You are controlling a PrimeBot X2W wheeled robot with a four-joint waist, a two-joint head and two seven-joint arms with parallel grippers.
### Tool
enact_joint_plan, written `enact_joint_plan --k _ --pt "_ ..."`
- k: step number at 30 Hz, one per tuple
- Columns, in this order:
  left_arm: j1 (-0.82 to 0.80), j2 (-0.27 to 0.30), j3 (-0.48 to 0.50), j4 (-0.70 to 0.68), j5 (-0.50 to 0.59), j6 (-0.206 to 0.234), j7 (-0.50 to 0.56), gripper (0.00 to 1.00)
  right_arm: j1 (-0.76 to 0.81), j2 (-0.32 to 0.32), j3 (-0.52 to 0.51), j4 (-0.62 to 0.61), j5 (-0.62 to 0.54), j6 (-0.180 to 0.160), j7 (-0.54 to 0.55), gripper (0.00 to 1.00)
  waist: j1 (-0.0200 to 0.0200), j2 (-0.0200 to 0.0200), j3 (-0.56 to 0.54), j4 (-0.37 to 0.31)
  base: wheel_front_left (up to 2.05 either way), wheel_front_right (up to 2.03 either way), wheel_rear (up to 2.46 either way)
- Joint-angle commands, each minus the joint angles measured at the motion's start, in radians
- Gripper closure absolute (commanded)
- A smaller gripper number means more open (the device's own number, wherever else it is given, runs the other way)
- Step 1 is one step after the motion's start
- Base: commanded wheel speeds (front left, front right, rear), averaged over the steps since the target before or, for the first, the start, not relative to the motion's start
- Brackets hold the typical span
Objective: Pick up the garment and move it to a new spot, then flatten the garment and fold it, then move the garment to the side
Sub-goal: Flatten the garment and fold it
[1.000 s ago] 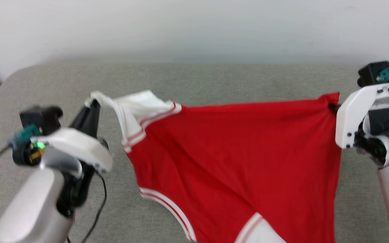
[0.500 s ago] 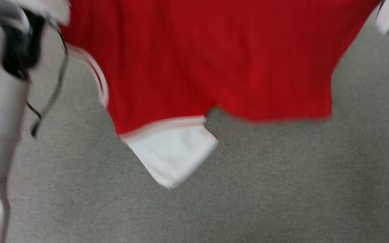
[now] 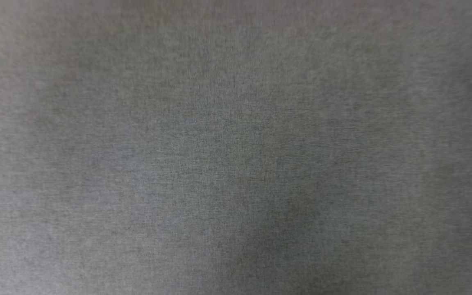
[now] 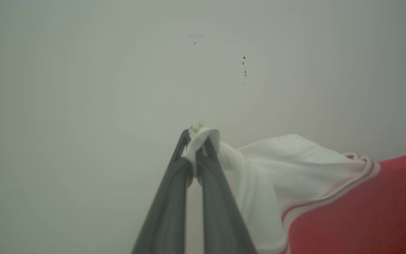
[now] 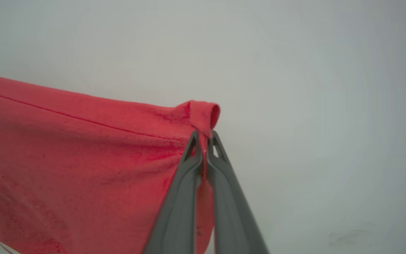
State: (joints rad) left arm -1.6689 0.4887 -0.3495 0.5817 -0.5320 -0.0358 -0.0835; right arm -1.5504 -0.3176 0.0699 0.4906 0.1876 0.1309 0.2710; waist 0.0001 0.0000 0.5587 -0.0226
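The garment is a red shirt with white sleeves and red-striped trim, held up in the air before a pale wall. In the left wrist view my left gripper is shut on the tip of a white sleeve, and the red body hangs away to the right. In the right wrist view my right gripper is shut on a bunched red corner of the garment, whose hem stretches off to the left. No number or lettering shows on the visible face.
The head view looks down on grey fabric surface, blurred. A pale wall with a few small dark specks stands behind both grippers.
The head camera has swung downward, so the garment and both arms have passed out of the top of its view. Both grippers were holding the garment one second ago too.
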Motion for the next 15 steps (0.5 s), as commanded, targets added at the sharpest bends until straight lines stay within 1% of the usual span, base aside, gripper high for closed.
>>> enact_joint_plan --k 1,4,8,12,15 --pt "-0.018 -0.009 -0.003 0.02 0.001 -0.005 -0.008 1.0 -0.024 -0.005 0.005 0.013 -0.004 0.0 -0.009 1.0 -0.0001 0.0 0.08 0.014 0.0 0.0 0.0" --pt "-0.033 -0.022 -0.014 0.074 -0.002 -0.019 -0.022 1.0 -0.054 0.005 0.023 0.057 0.0 0.0 -0.029 1.0 -0.0001 0.0 0.114 0.019 0.0 0.0 0.0" --pt "-0.025 -0.047 -0.026 0.158 -0.013 -0.041 -0.045 1.0 -0.078 0.014 0.052 0.146 0.01 -0.001 -0.053 1.0 -0.0001 0.0 0.15 0.026 0.0 0.0 0.0" --pt "0.006 -0.073 -0.034 0.251 -0.037 -0.06 -0.074 1.0 -0.08 0.026 0.088 0.243 0.028 0.0 -0.084 1.0 -0.0001 0.0 0.163 0.031 0.0 0.0 0.0" --pt "0.039 -0.092 -0.036 0.319 -0.061 -0.075 -0.103 1.0 -0.054 0.03 0.115 0.313 0.051 -0.001 -0.11 1.0 -0.0001 0.0 0.153 0.033 0.0 0.0 0.0"
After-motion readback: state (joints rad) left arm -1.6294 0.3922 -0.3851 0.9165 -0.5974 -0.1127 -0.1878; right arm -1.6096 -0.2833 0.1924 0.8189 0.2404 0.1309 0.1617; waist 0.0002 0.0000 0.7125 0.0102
